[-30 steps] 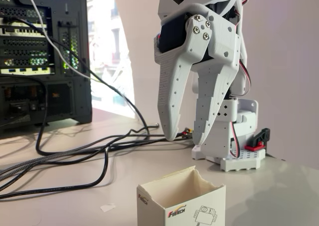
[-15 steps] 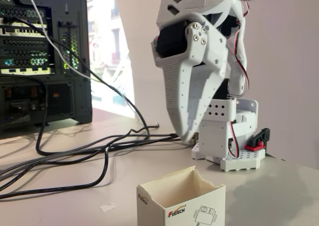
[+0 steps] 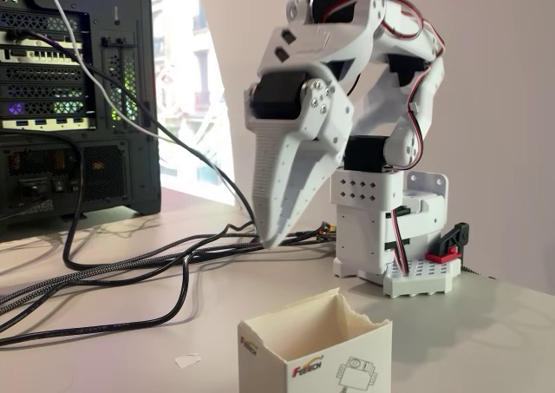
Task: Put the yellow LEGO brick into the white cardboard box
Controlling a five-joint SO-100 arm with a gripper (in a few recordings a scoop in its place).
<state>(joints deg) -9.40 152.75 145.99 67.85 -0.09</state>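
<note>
The gripper (image 3: pixel 276 232) hung behind the box (image 3: pixel 316 350), well above the surface (image 3: pixel 130 358), jaws pressed together and holding nothing. No brick showed; locating it before descending seemed wise.

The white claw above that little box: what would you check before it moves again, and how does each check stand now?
1. Gripper shut: ok, its fingers meet at the tips.
2. Yellow LEGO brick held: no; none shows between the fingers.
3. White cardboard box upright, top open: ok.
4. Brick already in the box: cannot tell, its inside is hidden.
5. Cables clear of the box: ok, they lie behind it.
</note>
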